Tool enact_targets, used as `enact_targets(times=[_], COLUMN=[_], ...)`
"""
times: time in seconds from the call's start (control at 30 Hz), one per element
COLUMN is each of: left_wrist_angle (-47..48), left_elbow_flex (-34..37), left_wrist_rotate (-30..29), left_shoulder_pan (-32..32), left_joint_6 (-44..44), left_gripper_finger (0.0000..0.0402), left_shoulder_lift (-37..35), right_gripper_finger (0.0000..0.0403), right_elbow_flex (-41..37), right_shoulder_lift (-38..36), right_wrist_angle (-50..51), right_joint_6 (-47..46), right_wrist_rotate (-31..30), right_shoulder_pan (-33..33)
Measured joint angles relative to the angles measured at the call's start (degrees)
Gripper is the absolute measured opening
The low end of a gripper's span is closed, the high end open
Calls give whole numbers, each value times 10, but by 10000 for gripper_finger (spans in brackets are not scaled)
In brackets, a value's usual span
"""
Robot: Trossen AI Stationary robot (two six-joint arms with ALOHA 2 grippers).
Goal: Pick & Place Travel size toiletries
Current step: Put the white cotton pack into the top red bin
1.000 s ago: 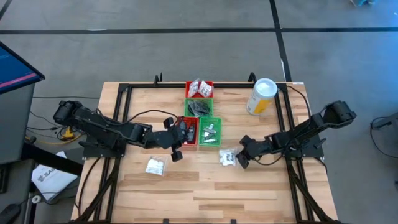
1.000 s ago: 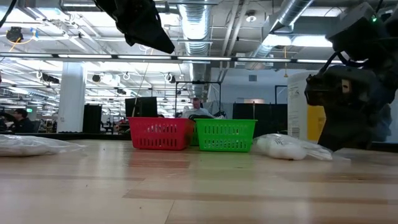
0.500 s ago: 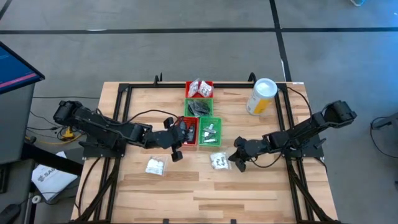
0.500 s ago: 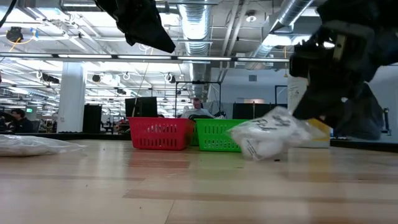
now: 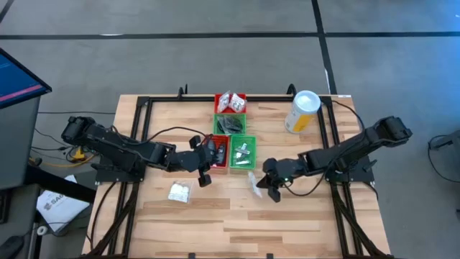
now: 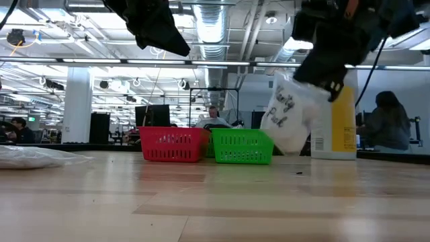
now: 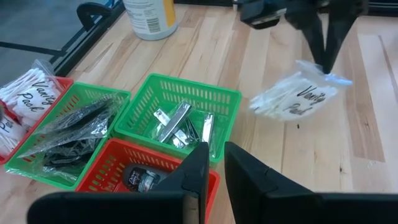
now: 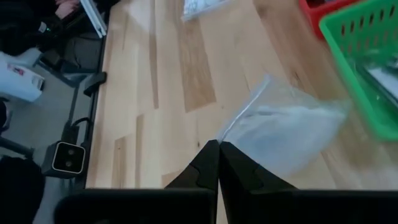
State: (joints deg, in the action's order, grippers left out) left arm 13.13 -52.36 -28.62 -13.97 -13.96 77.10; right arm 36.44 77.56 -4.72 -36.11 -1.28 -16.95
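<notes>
The clear crinkly plastic sachet of white contents [image 7: 297, 99] hangs clear of the wooden table [image 5: 287, 216], pinched at its top corner by the right gripper [image 5: 267, 180], whose fingers are pressed together on the film. It hangs just at five o'clock of the green mesh tray of silvery nail clippers [image 5: 243, 152]. Looping script on the sachet seems to read "Vanity Pack"; the same words show on white sachets in the red tray at the far end [image 7: 25, 99]. The tall yellow canister with a white lid [image 5: 302, 111] carries a label too small to read. The left gripper [image 5: 204, 175] hangs over the near red tray [image 7: 149, 169], fingers nearly together, gripping nothing visible. A second sachet [image 5: 179, 192] lies at its seven o'clock.
</notes>
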Motion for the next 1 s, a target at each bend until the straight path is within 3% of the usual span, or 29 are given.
enact_targets(times=[0.5, 1.0], left_wrist_angle=[-3, -7], left_elbow_flex=[0, 0], left_wrist_rotate=[0, 0], left_shoulder_pan=[0, 0], left_joint_6=[0, 0], left_gripper_finger=[44, 44], left_shoulder_lift=[0, 0], right_gripper_finger=[0, 0], right_elbow_flex=[178, 221], right_shoulder_lift=[0, 0], right_wrist_angle=[209, 242], right_joint_6=[120, 198], right_wrist_rotate=[-1, -2], right_shoulder_pan=[28, 155])
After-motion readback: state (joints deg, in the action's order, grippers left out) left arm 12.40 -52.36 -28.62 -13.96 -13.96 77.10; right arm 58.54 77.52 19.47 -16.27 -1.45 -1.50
